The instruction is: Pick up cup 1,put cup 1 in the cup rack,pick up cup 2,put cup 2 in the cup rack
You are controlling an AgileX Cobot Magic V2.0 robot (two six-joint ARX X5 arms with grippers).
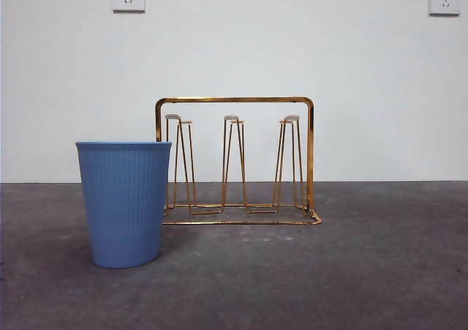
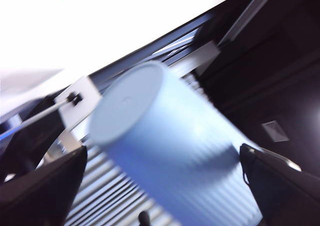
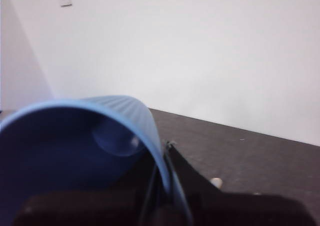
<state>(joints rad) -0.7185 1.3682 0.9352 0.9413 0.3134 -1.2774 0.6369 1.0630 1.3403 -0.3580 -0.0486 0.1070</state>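
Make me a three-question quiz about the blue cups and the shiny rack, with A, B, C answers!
1. Where is the standing cup in the front view?
A. Hanging on a prong
B. On the table, beside one end of the rack
C. On top of the rack's frame

2. What colour is the rack?
A. Gold
B. Red
C. Green

3. What is between the left gripper's jaws?
A. Nothing
B. A spoon
C. A blue cup

Answers:
1. B: the standing cup sits upright on the table next to the cup rack, nearer the camera.
2. A: the rack's wire frame and prongs shine gold.
3. C: in the left wrist view, the left gripper has the held cup spanning the gap between its two jaws.
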